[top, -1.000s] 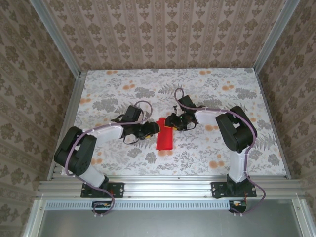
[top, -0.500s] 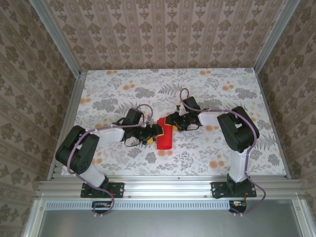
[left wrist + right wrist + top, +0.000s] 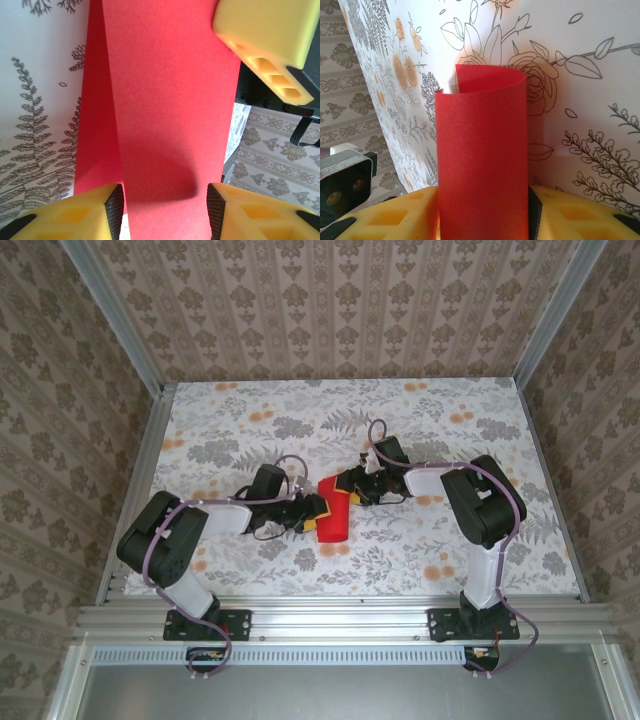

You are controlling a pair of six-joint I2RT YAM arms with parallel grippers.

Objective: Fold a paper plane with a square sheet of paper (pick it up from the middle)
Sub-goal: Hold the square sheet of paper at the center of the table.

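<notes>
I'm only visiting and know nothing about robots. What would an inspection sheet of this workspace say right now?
Surface: table with a floral cover.
Job's things: red sheet of paper, bent into a loose curl mid-table, not yet a plane.
Clutter: nothing seen.
Grippers: right gripper has the curl filling the gap between its fingers, apparently gripped; left gripper straddles the paper's other end, grip unclear.
Cables: lilac cables loop along both arms.
Surroundings: patterned walls, aluminium frame.
</notes>
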